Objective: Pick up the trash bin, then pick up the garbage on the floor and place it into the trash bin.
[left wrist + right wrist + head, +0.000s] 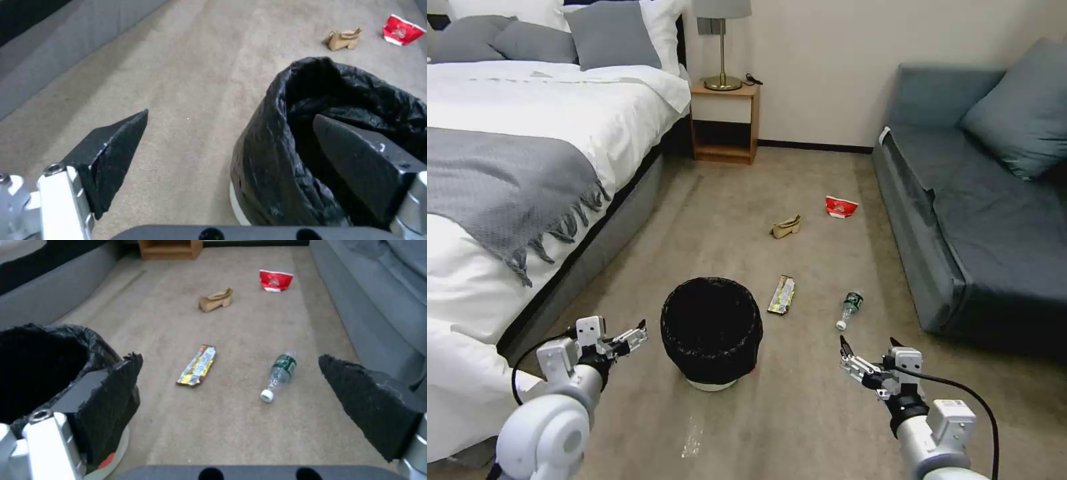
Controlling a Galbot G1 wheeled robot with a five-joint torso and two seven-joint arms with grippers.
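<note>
The trash bin [712, 331] is standing upright on the floor [800, 413], likely light, its bag slippery; the rim looks the firmest hold. The left gripper [627, 339] is hovering beside it, fingers spread; the right gripper [854, 360] is waiting open.

Bright, even indoor light, source unclear. The floor [800, 413] shows a pale streak of glare at 6 o'clock of the bin [712, 331], whose black liner swallows detail. Both wrist views are soft; the near jaws look blurred.
</note>
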